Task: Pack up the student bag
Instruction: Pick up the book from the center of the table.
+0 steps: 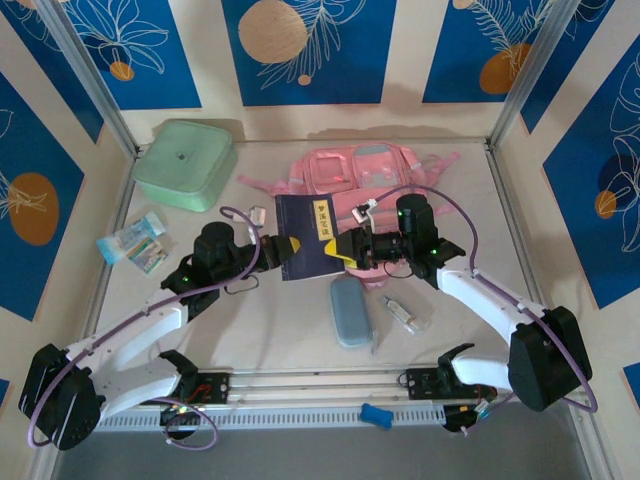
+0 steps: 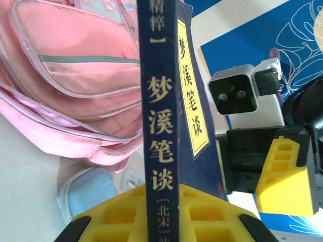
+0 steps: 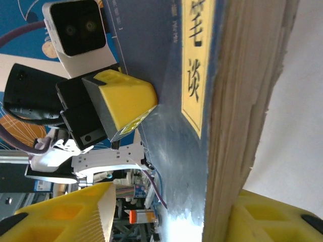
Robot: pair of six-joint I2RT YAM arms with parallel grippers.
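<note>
**Operator:** State the condition of each gripper.

**Technician:** The left gripper [image 1: 287, 249] is clamped on the spine side of the navy-blue softcover book with a yellow title label [image 1: 308, 232]. In the left wrist view both of its yellow fingers press against the book. The right gripper [image 1: 347, 249] straddles the opposite, page-edge side. In the right wrist view one finger sits against the pages, while a gap shows between the other finger [image 3: 65, 219] and the cover. Its jaws are therefore judged parted, not clamping.

**Operator:** Locate the student bag.

**Technician:** The student bag [image 1: 365, 172], a soft pink fabric backpack with grey reflective strips, lies on the table at the far side, partly under the book and reaching out to its right. Its long axis runs away from the arm bases, front to back. The book's long axis runs away from the arm bases.

**Operator:** Which relation governs the next move?

**Technician:** The bag lies partly beneath the right gripper and is offset toward the right arm's side, so the right gripper is the nearer. Judgement: the book should travel forward, far end first. Whether the main compartment is open cannot be told. The mint-green square lidded box [image 1: 185, 165] and the grey-blue oval case [image 1: 350, 310] lie off that path.
</note>
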